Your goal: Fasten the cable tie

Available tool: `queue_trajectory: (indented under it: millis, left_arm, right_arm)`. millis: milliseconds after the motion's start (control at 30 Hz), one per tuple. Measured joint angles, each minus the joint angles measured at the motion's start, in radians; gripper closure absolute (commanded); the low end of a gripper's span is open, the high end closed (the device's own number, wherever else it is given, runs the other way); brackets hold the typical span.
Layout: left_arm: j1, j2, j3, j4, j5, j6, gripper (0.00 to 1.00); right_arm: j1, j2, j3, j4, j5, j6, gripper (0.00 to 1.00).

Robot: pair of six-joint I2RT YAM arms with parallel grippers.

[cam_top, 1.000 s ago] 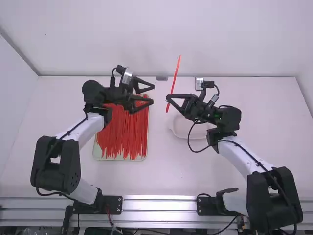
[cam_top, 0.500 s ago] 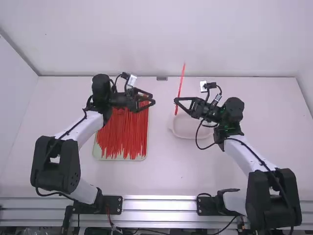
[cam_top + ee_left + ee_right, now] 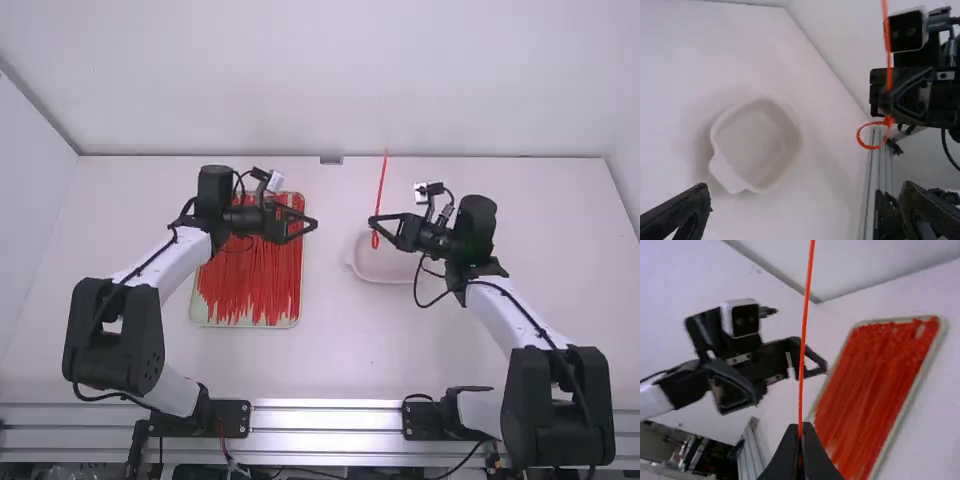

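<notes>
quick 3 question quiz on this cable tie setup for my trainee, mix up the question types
1. True or false: the right end effector is shut on an upright red cable tie.
2. Multiple choice: where do the spare red ties lie? A) in a cardboard box B) on the tray C) hanging from a hook
3. Fill in: the left end effector is ____ (open or shut).
Key: 1 true; 2 B; 3 open.
</notes>
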Motion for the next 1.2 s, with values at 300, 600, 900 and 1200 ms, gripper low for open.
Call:
queue_trajectory:
  millis: [300,600,900,1200]
  left_arm:
    - [0.0,0.0,0.0,-0.097,-0.017,0.047,0.01]
    - [0.0,0.0,0.0,-0.154,-0.017,0.082,0.01]
    - [0.0,0.0,0.0,-0.164,-0.017,0.087,0.01]
    - [0.0,0.0,0.0,-0.168,-0.017,0.09,0.01]
  right_arm:
    - [0.002,0.0,0.0,-0.241,0.235,-0.206,1.0]
    - [0.07,0.0,0.0,-0.355,0.517,-0.289,1.0]
    - [0.126,0.074,0.0,-0.312,0.738,-0.309,1.0]
    - [0.119,0.304,0.001,-0.162,0.778,-0.309,1.0]
